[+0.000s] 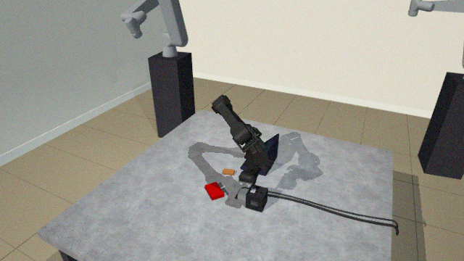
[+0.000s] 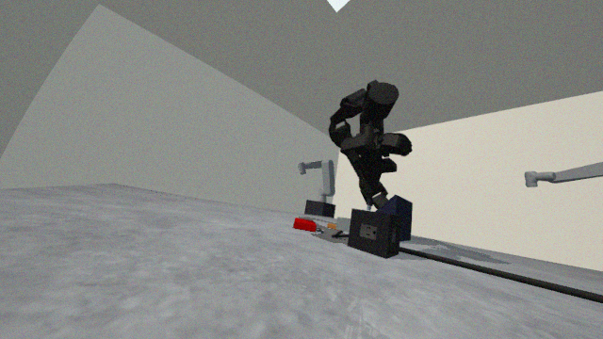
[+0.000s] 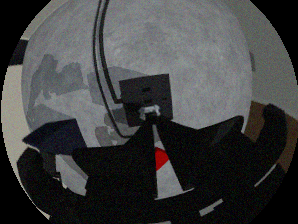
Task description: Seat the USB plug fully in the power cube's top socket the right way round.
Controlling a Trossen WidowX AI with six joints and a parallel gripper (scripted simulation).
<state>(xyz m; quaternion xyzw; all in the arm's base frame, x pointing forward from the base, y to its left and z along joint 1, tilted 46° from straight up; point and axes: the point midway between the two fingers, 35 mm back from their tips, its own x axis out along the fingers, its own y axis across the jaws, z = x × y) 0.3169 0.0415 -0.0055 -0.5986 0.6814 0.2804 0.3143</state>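
The black power cube (image 1: 257,204) (image 2: 360,245) (image 3: 145,86) stands on the table, with outlets on its side and slots in its top. The USB plug shows as a small pale metal piece (image 1: 253,188) (image 2: 368,207) (image 3: 149,110) at the cube's top. My gripper (image 1: 254,183) (image 3: 152,120) comes down at a slant over the cube and is shut on the plug; its fingertips meet right behind the metal part. How deep the plug sits, if it is in the socket at all, and which way round it is cannot be told.
Black cables (image 1: 319,205) (image 2: 495,273) (image 3: 95,55) run from the cube across the table edge. A dark blue block (image 1: 274,146) (image 2: 405,218) (image 3: 60,136) stands close behind the gripper. A red box (image 1: 214,191) (image 2: 305,224) (image 3: 161,159) and a small orange block (image 1: 228,172) (image 2: 332,226) lie nearby.
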